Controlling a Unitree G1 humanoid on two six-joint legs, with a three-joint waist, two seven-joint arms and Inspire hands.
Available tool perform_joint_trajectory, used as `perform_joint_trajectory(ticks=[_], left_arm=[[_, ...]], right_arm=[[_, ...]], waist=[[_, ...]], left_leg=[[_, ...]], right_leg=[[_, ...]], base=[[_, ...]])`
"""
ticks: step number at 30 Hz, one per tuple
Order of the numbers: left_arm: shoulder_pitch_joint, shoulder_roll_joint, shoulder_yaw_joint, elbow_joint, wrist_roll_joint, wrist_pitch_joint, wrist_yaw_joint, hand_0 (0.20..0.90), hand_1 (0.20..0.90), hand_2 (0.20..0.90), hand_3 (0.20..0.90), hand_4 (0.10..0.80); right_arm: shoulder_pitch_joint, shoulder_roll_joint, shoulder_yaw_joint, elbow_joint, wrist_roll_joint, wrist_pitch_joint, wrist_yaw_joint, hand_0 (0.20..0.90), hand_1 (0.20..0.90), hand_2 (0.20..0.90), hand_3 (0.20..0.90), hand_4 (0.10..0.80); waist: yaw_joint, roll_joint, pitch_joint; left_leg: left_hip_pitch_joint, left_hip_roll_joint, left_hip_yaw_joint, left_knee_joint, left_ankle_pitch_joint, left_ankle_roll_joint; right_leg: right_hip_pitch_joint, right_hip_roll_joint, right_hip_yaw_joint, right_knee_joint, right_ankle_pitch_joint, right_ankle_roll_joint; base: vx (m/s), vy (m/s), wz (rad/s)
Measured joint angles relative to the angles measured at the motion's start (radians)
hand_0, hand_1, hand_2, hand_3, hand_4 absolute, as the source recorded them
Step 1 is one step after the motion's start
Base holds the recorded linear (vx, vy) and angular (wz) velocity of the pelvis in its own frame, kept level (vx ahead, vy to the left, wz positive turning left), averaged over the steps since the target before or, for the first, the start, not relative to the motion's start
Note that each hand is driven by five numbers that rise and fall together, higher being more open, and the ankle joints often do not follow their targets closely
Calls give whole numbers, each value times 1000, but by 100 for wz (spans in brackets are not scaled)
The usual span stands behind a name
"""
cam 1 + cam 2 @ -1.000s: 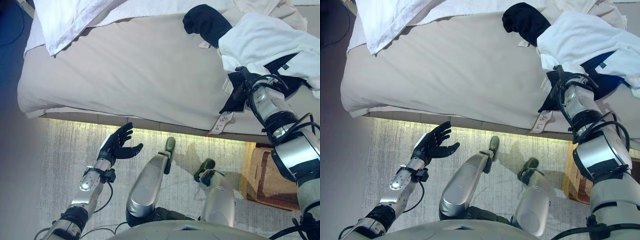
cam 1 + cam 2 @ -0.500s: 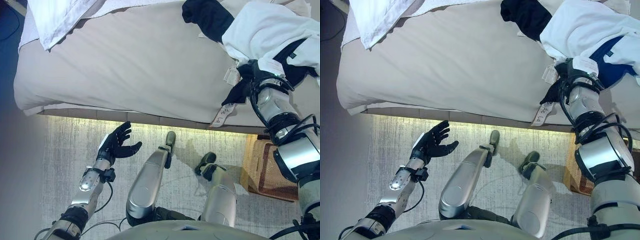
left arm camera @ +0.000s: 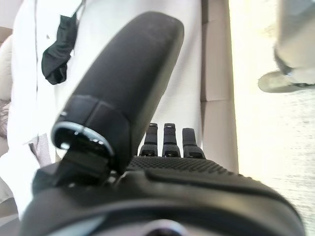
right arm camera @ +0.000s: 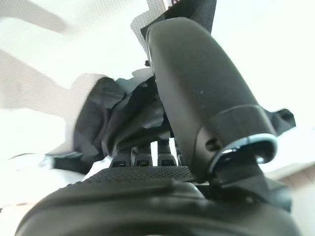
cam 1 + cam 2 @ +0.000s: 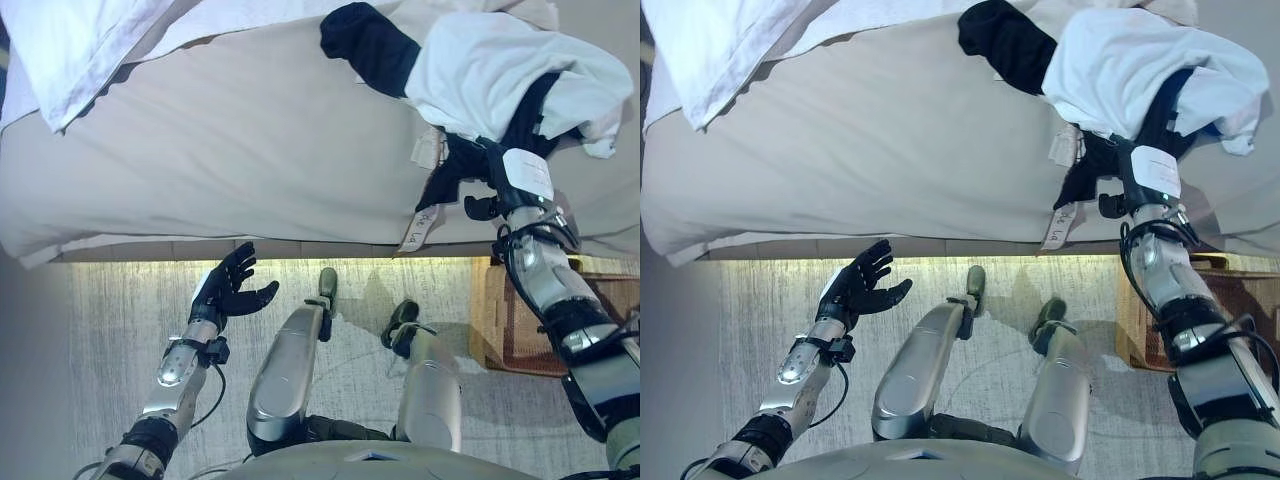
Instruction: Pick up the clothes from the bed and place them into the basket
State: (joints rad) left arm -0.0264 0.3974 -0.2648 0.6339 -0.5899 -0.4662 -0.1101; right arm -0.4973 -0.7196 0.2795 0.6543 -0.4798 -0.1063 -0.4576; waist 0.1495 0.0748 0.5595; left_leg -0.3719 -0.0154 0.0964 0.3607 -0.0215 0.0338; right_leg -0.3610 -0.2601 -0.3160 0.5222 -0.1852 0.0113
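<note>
While not gripped, rumpled clothes (image 5: 500,70) drape softly.

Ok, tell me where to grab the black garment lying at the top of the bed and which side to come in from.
Take the black garment at its free rounded end, the part sticking out left of the white clothes. The other end runs under that white pile, so a grip there would drag both. Coming from the bed's near edge looks best, since the sheet in front is bare. The right hand is already among the dark cloth nearby.

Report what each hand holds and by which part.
Right hand: open, holding nothing, at the dark part of the white-and-black garment, near its bed-edge end. Left hand: open, holding nothing.
</note>
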Motion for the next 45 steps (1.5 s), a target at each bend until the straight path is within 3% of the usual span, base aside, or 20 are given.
perform_joint_trajectory(ticks=[4,10,30,35,41,45], left_arm=[[0,-2,1,0,0,-14,-3,900,900,900,900,800],[1,-7,1,9,0,-20,5,900,900,900,900,800],[3,-31,2,30,1,-19,6,900,900,900,900,800],[10,-34,11,32,1,-19,6,900,900,900,900,800],[15,-36,36,31,2,-17,16,900,900,900,900,800],[27,-45,38,31,4,-17,22,900,900,900,900,800]], right_arm=[[35,0,0,0,-12,-5,-1,900,900,900,900,800],[21,2,0,0,-8,-29,-7,900,900,900,900,800],[11,64,-79,3,231,-17,-39,900,900,900,900,800],[72,85,-91,10,296,-6,-39,900,900,900,900,800],[126,122,-235,11,470,-21,-55,900,900,900,900,800],[183,138,-291,7,480,-56,-100,900,900,900,900,800]], waist=[[-29,0,0],[-24,0,0],[-7,1,0],[-15,1,0],[-42,0,0],[-63,-3,-2]], left_leg=[[-6,4,2,-1,0,0],[-20,16,7,0,0,0],[-1,15,10,1,0,-1],[65,16,10,-23,0,-1],[120,28,24,-58,0,-1],[176,33,40,-93,0,-1]], right_leg=[[-8,4,3,-2,0,0],[-27,15,7,1,3,-4],[-11,12,9,5,3,-5],[56,22,7,-27,4,-6],[109,42,12,-78,17,-4],[156,57,28,-117,29,0]], base=[[-6,-4,-5],[4,2,-4],[3,1,0],[41,-28,-2],[54,-5,-9],[52,15,-15]])
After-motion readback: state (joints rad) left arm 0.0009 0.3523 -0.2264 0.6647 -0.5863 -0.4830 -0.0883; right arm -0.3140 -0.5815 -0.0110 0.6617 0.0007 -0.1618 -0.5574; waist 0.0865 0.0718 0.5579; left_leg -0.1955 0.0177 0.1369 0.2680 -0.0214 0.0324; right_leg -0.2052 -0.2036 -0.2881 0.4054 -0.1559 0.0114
